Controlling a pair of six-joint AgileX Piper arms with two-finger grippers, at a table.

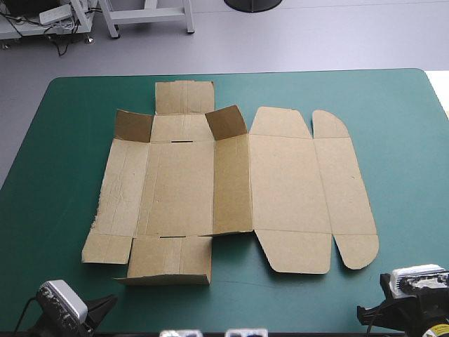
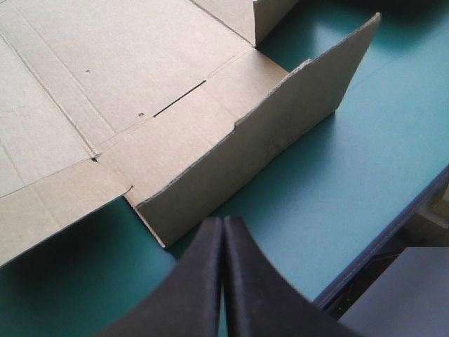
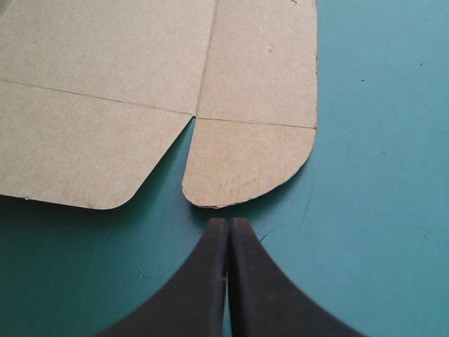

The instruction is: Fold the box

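Currently: the box (image 1: 231, 189) is spread open in the middle of the worktop (image 1: 400, 119), brown board on the teal-green cover (image 1: 70, 140), with nothing gripping it.

In the high view the left half is the base panel (image 1: 179, 186) with its side strips. The right half is the lid panel (image 1: 286, 182), lying flat, with one rounded tab (image 1: 330, 125) at upper right and a second at lower right.

It's not all flat. Two small corner flaps (image 1: 133, 126) at the far end of the base are tipped up and show shadowed faces. The near flap (image 1: 168, 261), lower centre of the frame, stands raised along its fold. The strip (image 1: 231, 184) between base and lid looks darker than its neighbours; I can't tell if it's tilted.

My left hand (image 2: 223, 221): fingers pressed together into one point, holding nothing. It's over bare cover just short of the near flap, apart from it, no contact. That flap stands as a low wall ahead of the hand, with a narrow slot (image 2: 179, 98) in the panel behind it. The worktop's edge runs off to one side of the hand.

My right hand (image 3: 228, 223): fingers pressed together, empty. The tip is just short of the lower-right rounded tab, with a thin band of cover between them, not touching. The lid panel lies flat beyond the tab.

In the high view my arms come in at the near edge, one at the lower left corner and one at the lower right.
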